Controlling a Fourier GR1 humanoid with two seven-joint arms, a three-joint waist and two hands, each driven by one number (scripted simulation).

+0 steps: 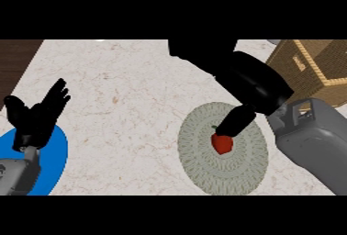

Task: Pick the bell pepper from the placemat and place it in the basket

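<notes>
So, far left: robot's left hand (37, 114) sits open, fingers straight & pointing up, resting above a flat blue round plate (58, 160) at the view's lower-left edge. It holds nothing. Behind it, a strip of dark brown wood surface (17, 59) at the upper-left corner; rest is a pale marbled stone worktop (129, 105).

Centre-right: round grey-green woven placemat (224, 149) lies flat on the worktop. On it, approx. mid-mat, the small red bell pepper (222, 143), green stem at its top. The right hand (238, 120) comes down from the upper right, w/ a dark finger tip touching or just over the pepper's top edge. Can't tell whether the fingers are curled round it or only poised, since the hand's own bulk hides the contact. Pepper looks to be on the mat, not lifted, as far as I can judge.

Far right: square tan wicker basket (315, 64) at the upper-right corner, well apart from the pepper, partly behind the grey right forearm (315, 137).

Risks, imo: pepper is small & rounded, so a pinch near the stem could let it roll or squirt sideways off the mat. On the carry, the forearm blocks the basket from view, so the rim could get clipped or the drop land short.
</notes>
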